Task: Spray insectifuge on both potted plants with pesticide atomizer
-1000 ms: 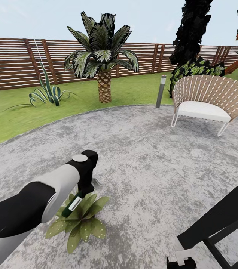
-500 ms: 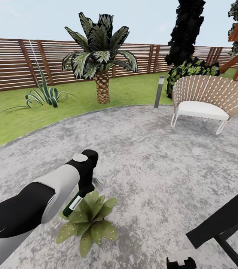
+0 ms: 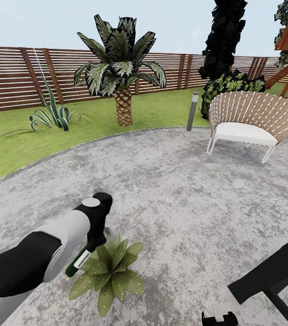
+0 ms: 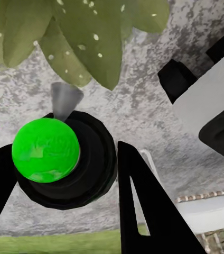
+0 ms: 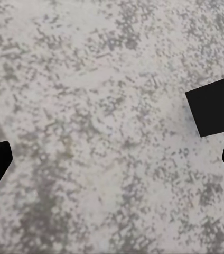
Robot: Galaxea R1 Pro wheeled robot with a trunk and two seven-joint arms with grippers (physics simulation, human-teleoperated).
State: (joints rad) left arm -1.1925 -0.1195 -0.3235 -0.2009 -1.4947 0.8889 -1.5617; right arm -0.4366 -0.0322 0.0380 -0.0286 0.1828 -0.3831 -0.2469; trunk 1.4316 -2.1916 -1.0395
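My left gripper [image 3: 93, 238] is shut on the pesticide atomizer [image 3: 77, 262], a slim dark green bottle with a white label, tilted down over the patio. One potted plant [image 3: 111, 273], a low rosette of speckled green leaves, sits just right of the bottle on the gravel. In the left wrist view the atomizer's bright green top [image 4: 46, 150] sits between the black fingers [image 4: 138, 201], a small grey cone points from it toward the plant's leaves [image 4: 85, 32]. My right gripper [image 5: 112, 159] hangs open over bare gravel, and it also shows low in the head view [image 3: 219, 317].
A round grey gravel patio [image 3: 180, 190] lies on the lawn. Behind it are a palm [image 3: 122, 72], a spiky agave [image 3: 53, 114], a bollard lamp [image 3: 192, 111], a wicker chair [image 3: 252, 122] and a slatted fence [image 3: 12, 81]. A black frame [image 3: 271, 274] stands near right.
The view has shifted a little, so the plant sits further right. My left arm has lowered, carrying the bottle down and left beside the plant. The right gripper has stayed put.
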